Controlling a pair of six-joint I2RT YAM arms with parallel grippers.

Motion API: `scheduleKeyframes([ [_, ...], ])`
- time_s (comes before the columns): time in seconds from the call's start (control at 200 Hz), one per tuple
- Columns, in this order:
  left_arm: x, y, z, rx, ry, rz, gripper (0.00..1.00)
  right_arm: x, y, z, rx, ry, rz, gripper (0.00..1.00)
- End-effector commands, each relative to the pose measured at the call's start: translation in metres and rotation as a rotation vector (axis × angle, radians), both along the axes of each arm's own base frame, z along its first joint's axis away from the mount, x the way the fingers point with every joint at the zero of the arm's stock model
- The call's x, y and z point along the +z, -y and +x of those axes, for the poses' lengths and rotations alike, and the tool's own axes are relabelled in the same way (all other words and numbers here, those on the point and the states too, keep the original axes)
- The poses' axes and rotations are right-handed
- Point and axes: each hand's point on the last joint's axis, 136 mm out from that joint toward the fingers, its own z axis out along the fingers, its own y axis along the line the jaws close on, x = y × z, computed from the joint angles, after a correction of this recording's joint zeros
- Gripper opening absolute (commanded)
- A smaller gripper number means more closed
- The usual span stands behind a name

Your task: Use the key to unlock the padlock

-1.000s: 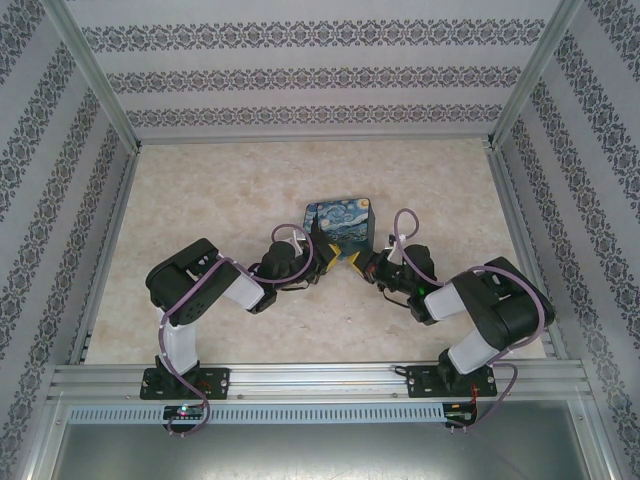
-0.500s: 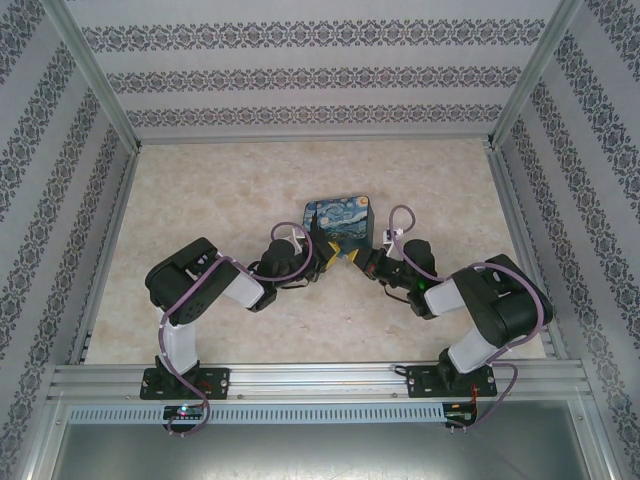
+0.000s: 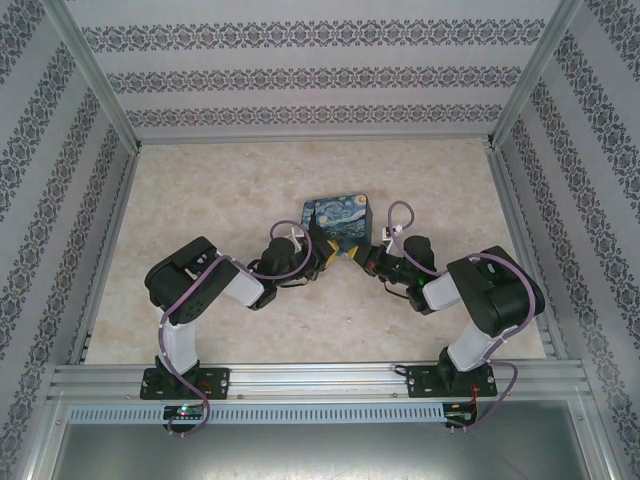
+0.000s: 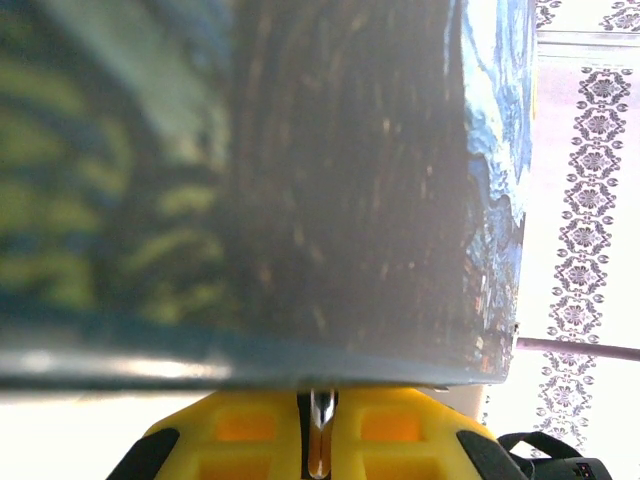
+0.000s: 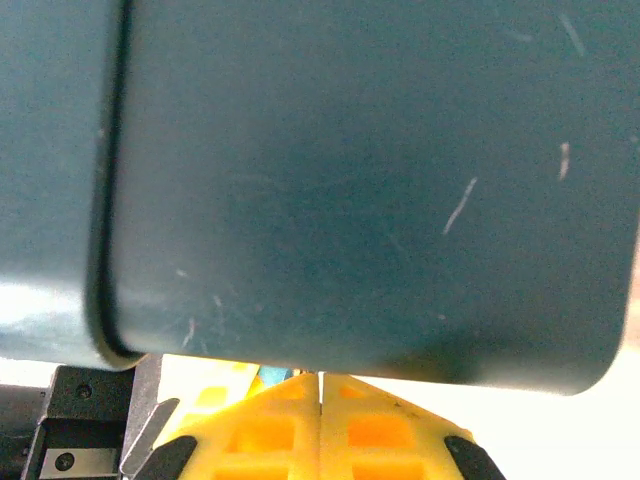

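Observation:
A tin box (image 3: 338, 222) painted with a blue swirling night sky lies mid-table. My left gripper (image 3: 326, 253) and right gripper (image 3: 350, 257) meet tip to tip at its near edge. In the left wrist view the yellow fingers (image 4: 240, 430) are shut on a silvery rod, the padlock's shackle, whose tip reaches the box's bottom rim (image 4: 300, 375). In the right wrist view the right gripper (image 5: 321, 378) is shut on the thin key, under the dark box side (image 5: 370, 180). A small blue bit (image 5: 270, 376) peeks behind it. The padlock is mostly hidden.
Patterned walls and aluminium rails (image 3: 100, 260) enclose the beige table (image 3: 200, 190). The two arms crowd the near middle, with purple cables (image 3: 400, 215) looping above the wrists. The left gripper's yellow finger (image 5: 210, 400) lies close beside the right one.
The right arm has hunched forward and its gripper has crept slightly left toward the box. The box has shifted a touch away. The left arm has barely moved.

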Motion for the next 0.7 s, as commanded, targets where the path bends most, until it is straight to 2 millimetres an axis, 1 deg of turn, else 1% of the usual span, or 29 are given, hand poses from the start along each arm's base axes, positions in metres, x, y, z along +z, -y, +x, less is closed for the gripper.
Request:
scheduleKeyframes([
  [0.0, 0.01, 0.028, -0.028, -0.171, -0.009, -0.049, 0.0, 0.047, -0.007, 0.024, -0.016, 0.14, 0.119, 0.0],
  [0.105, 0.013, 0.029, -0.027, -0.173, -0.004, -0.055, 0.0, 0.05, -0.009, 0.026, -0.02, 0.106, 0.173, 0.0],
  [0.18, 0.016, 0.029, -0.026, -0.168, -0.002, -0.07, 0.0, 0.047, -0.01, 0.028, -0.019, 0.076, 0.189, 0.0],
  [0.33, 0.026, 0.029, -0.025, -0.149, -0.006, -0.124, 0.0, 0.045, -0.009, 0.029, -0.021, 0.076, 0.185, 0.0],
  [0.515, 0.037, 0.027, -0.021, -0.122, -0.014, -0.189, 0.0, 0.037, -0.006, 0.031, -0.029, 0.068, 0.17, 0.0],
  [0.694, 0.043, 0.027, -0.02, -0.11, -0.021, -0.227, 0.0, 0.034, -0.004, 0.034, -0.033, 0.068, 0.163, 0.0],
])
